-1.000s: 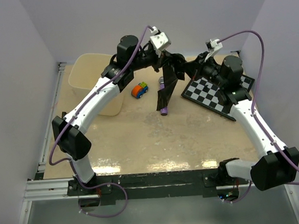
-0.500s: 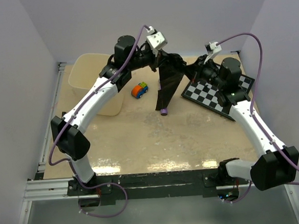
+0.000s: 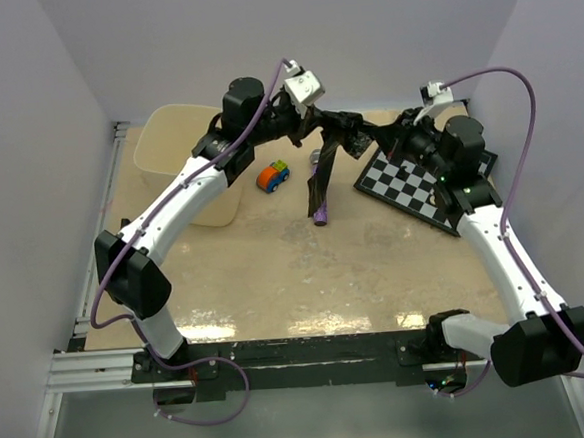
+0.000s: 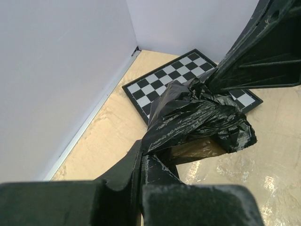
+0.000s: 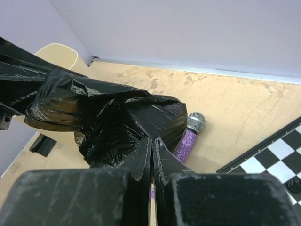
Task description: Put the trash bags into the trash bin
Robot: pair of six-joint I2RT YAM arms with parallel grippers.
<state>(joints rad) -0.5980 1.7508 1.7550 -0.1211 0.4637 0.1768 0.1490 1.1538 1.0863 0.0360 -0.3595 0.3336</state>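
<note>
At upper left stands your trash bin. At upper centre your left gripper is clamped on the trash bag, which hangs well right of the bin; just right, your right gripper pinches it too.

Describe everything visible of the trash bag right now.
The trash bag is thin, glossy black film, crinkled and bunched, brownish where light passes through. It is held above the table, stretched between the left gripper and right gripper, both shut on it, a narrow tail hanging over the purple glittery cylinder. It is not in the beige bin.
</note>
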